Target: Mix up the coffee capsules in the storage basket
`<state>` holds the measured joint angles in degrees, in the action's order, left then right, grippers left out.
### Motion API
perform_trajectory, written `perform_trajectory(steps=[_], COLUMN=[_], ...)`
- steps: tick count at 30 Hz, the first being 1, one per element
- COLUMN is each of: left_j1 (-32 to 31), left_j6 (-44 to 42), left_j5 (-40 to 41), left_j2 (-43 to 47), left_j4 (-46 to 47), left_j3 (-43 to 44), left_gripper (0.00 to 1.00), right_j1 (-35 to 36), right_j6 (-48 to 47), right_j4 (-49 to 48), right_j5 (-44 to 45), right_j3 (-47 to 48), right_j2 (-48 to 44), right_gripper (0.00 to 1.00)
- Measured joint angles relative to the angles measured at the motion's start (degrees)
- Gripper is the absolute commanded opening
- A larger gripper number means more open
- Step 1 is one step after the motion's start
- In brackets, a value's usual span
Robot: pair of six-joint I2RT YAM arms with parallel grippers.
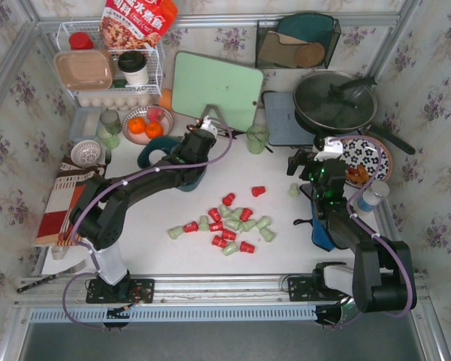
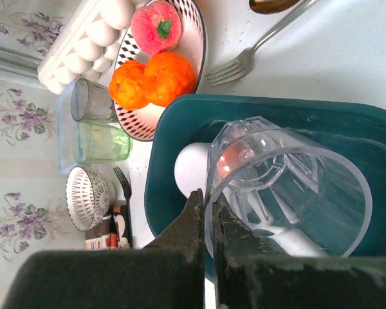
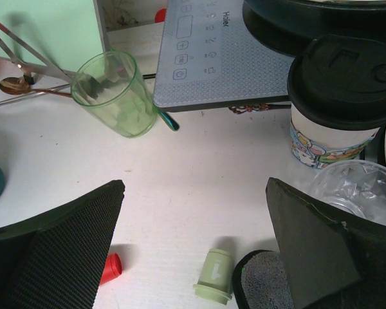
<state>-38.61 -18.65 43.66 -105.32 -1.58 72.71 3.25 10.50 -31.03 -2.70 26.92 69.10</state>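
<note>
At the back, a snack bag [image 1: 137,21] tops the wire rack [image 1: 159,68], with a mint cutting board [image 1: 214,89] to its right and a mesh basket [image 1: 337,41] behind the lidded pan [image 1: 334,101]. A green glass [image 3: 112,93] stands just beside the grey cooktop [image 3: 225,51], near a black-lidded paper cup [image 3: 341,103]. Oranges [image 2: 154,80] sit on a patterned plate [image 2: 196,38] beside an egg tray [image 2: 90,35], a fork [image 2: 244,61] nearby, and a clear cup [image 2: 289,187] lies on its side.

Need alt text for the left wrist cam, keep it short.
The left gripper pinches the rim of a clear cup inside the teal basket, with a white object next to the cup. Beyond the basket sit a plate of oranges, an egg tray and a fork.
</note>
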Motion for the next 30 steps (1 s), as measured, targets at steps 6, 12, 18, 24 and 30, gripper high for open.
perform_trajectory(steps=[6,12,18,24,30], left_j1=[-0.2,0.3,3.2,6.3,14.6], left_j6=[4.8,11.6,19.4,26.2,33.3], left_j5=[-3.4,-9.0,-17.2,-24.8,-29.3], left_j2=[7.2,11.7,12.4,13.3,18.2], left_j4=[-1.4,-6.9,-13.8,-17.6,-18.4], left_j3=[-1.0,2.1,7.9,10.0,5.6], left_gripper=[0.0,0.0,0.0,0.0,0.0], right_j1=[0.0,0.0,0.0,0.0,0.0], right_j6=[0.0,0.0,0.0,0.0,0.0], right_j4=[0.0,0.0,0.0,0.2,0.3], right_j5=[0.0,0.0,0.0,0.0,0.2], right_j3=[0.0,0.0,0.0,0.2,0.4], right_j2=[0.0,0.0,0.0,0.0,0.1], right_gripper=[1.0,1.0,1.0,1.0,1.0])
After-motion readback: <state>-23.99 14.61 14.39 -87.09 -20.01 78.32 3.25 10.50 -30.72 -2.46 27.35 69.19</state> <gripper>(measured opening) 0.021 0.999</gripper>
